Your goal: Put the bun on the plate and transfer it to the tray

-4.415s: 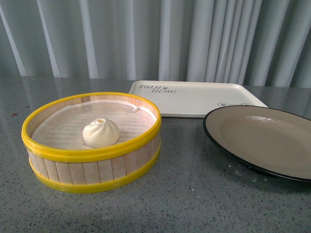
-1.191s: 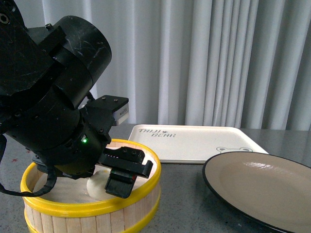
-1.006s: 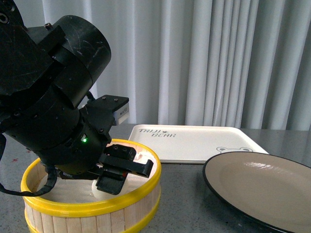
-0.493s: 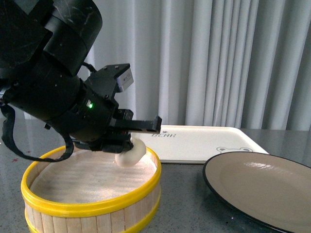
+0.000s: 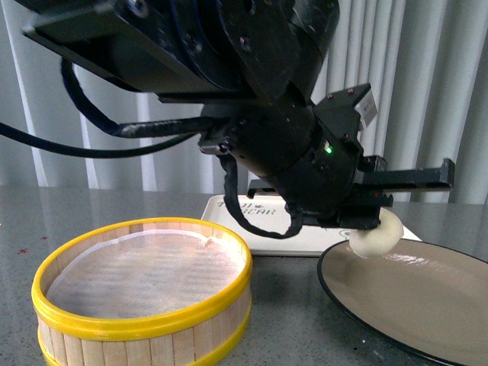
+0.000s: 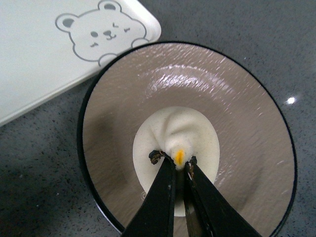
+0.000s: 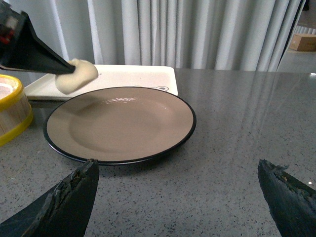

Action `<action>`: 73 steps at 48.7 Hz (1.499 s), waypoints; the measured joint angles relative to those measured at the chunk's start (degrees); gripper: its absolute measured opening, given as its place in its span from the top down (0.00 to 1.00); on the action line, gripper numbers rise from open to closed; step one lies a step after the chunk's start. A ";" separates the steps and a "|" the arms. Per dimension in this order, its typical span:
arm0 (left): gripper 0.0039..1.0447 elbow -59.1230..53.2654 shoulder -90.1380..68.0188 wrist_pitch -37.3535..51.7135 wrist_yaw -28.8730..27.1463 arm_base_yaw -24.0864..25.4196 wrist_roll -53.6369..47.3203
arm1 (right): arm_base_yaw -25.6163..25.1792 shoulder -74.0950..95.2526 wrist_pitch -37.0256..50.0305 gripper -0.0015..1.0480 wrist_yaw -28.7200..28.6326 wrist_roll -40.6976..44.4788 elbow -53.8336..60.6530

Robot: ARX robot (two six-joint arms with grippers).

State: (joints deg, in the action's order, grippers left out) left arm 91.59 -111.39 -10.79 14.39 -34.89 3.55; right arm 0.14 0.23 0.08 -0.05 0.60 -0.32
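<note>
Left gripper [image 5: 364, 226] clenched on a small round cream-white steamed bun [image 5: 375, 239], pinching it by its twisted top; in the left wrist view the two black fingertips [image 6: 159, 174] meet at the pleat, beside a small orange spot on the bun [image 6: 183, 132]. Bun is off the table and hangs over a wide round shallow plate with tan inside and black rim [image 5: 427, 293]. From the front it hangs above the plate's 10 o'clock rim. The left wrist view, looking down, has plate [image 6: 247, 118] under it on every side. The right wrist view shows the bun [image 7: 76, 75] raised clear of the plate [image 7: 123, 126], not touching. Plate lies at 4 o'clock in the front view. The flat rectangular cream-white tray with dark lettering [image 5: 232, 212] sits behind it, at about 11 o'clock from the plate, their edges just beside each other; its bear-face corner [image 6: 39, 59] is nearest the rim. A round wooden steamer basket with yellow hoops [image 5: 145, 329] stands at 7 o'clock on the grey speckled table [image 5: 293, 332], only a white liner inside. Right gripper [image 7: 177, 168] released, fingers spread wide, low over the table near the plate's 5 o'clock side, holding nothing.
</note>
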 joint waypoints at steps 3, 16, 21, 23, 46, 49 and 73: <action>0.97 2.14 -2.34 -1.33 -0.92 -0.98 -0.31 | 0.00 0.00 0.00 0.08 0.00 0.00 0.00; 0.97 4.11 -4.96 -2.91 1.05 -5.09 -1.18 | 0.00 0.00 0.00 0.08 0.00 0.00 0.00; 0.97 4.11 -5.20 -2.67 -0.04 -5.68 -1.29 | 0.00 0.00 0.00 0.08 0.00 0.00 0.00; 0.97 4.11 -5.35 -2.67 -0.83 -5.79 -1.25 | 0.00 0.00 0.00 0.08 0.00 0.00 0.00; 0.79 8.52 -10.56 -5.46 -6.93 -7.13 0.17 | -0.02 0.00 0.00 0.08 0.00 -0.02 0.00; 0.67 8.87 -10.56 -5.55 -6.93 -7.17 0.46 | 0.00 0.00 0.00 0.08 0.00 0.00 0.00; 0.06 8.76 -9.16 -2.62 -5.16 -6.12 5.31 | 0.00 0.00 0.00 0.08 0.00 0.00 0.00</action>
State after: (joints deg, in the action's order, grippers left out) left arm 100.36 -120.55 -13.41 9.23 -41.01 8.86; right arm 0.14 0.23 0.08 -0.05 0.60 -0.32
